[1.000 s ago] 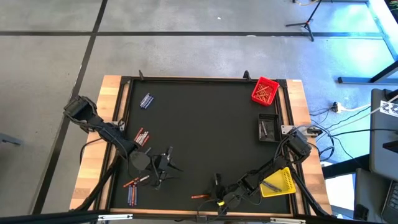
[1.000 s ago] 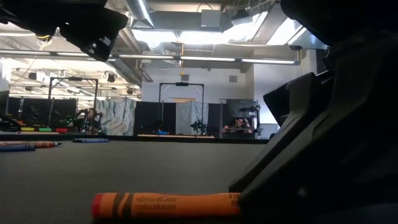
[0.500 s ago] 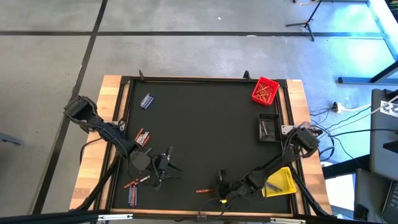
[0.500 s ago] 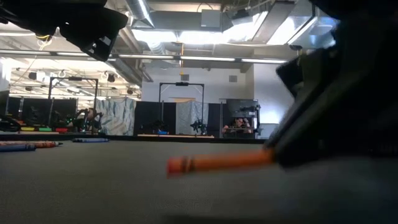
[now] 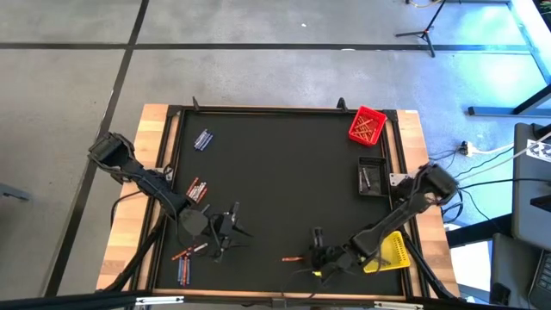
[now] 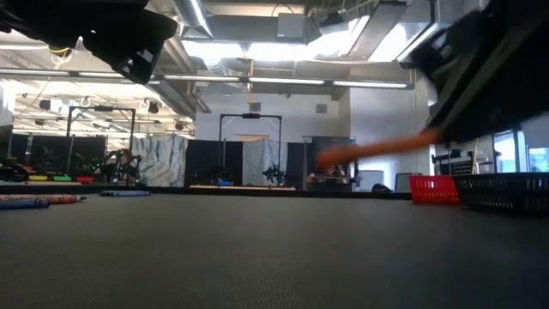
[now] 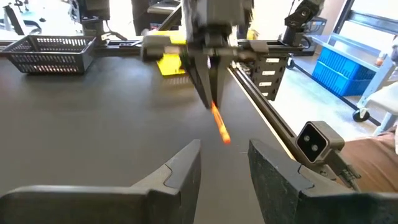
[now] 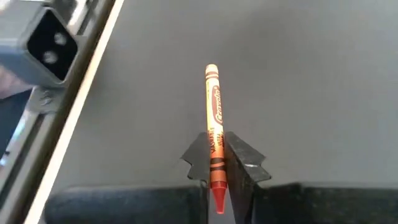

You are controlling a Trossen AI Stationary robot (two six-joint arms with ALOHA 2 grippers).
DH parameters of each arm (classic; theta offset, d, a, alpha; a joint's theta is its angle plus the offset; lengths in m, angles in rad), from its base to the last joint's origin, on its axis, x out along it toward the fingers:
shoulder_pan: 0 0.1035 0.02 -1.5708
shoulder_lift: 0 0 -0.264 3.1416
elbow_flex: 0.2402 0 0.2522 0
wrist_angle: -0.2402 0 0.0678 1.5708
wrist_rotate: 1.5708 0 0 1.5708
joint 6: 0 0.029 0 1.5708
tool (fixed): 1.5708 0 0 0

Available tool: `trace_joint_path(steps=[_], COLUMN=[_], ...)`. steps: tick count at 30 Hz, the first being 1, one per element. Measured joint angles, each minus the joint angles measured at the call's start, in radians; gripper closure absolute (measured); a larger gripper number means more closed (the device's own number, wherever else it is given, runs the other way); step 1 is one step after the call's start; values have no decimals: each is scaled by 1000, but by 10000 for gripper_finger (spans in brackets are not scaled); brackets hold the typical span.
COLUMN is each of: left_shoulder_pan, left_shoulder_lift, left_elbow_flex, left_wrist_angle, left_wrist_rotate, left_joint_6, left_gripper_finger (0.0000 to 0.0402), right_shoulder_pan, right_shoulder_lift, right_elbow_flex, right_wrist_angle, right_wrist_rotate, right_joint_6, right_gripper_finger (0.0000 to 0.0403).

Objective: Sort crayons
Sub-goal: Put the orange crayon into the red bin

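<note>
The high view shows my right gripper [image 5: 308,256] near the front edge of the table [image 5: 275,172], a bit right of the middle. Its two fingers are pinched tight on one orange crayon [image 5: 291,257]. In the right wrist view the orange crayon [image 8: 214,124] sticks straight out past the fingertips [image 8: 200,155], and the dark table top is under it. In the low view the crayon [image 6: 377,148] hangs in the air, tilted, with nothing touching it from below. So I think I am in the carrying step: the crayon is picked up and now needs a home.

My left gripper [image 7: 221,158] waits near the front left part of the table. Its fingers stand apart with nothing between them.

More crayons lie on the left side. A small bunch [image 5: 196,189] is near the left edge, a few [image 5: 185,263] are by the front left corner, and some bluish ones [image 5: 203,139] are toward the back left.

The red bin [image 5: 367,126] sits in the back right corner with thin sticks in it. A dark bin [image 5: 372,176] is along the right edge, and a yellow bin [image 5: 389,250] is near the front right corner.

Next I would swing the right arm toward the red bin, hold the crayon over it, and only then let go. I must lift high enough to clear the bin walls.
</note>
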Motion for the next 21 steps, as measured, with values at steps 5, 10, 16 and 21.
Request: trace_joint_path(steps=[5, 10, 16, 21], left_shoulder_pan=[0, 2, 64, 135], left_shoulder_lift=[0, 1, 1, 1], left_elbow_flex=[0, 0, 0, 0], left_wrist_angle=[4, 11, 73, 70], left_wrist_rotate=[2, -35, -82, -92], left_joint_6=[-3, -2, 52, 85], left_gripper_finger=[276, 276, 276, 276], right_shoulder_pan=[29, 40, 38, 38], right_shoulder_lift=[-107, -192, -278, -362], right_elbow_flex=[2, 2, 2, 2], right_wrist_angle=[-135, -286, -463, -602], right_wrist_rotate=[40, 61, 144, 237], right_joint_6=[27, 65, 104, 180], right_gripper_finger=[375, 375, 375, 375])
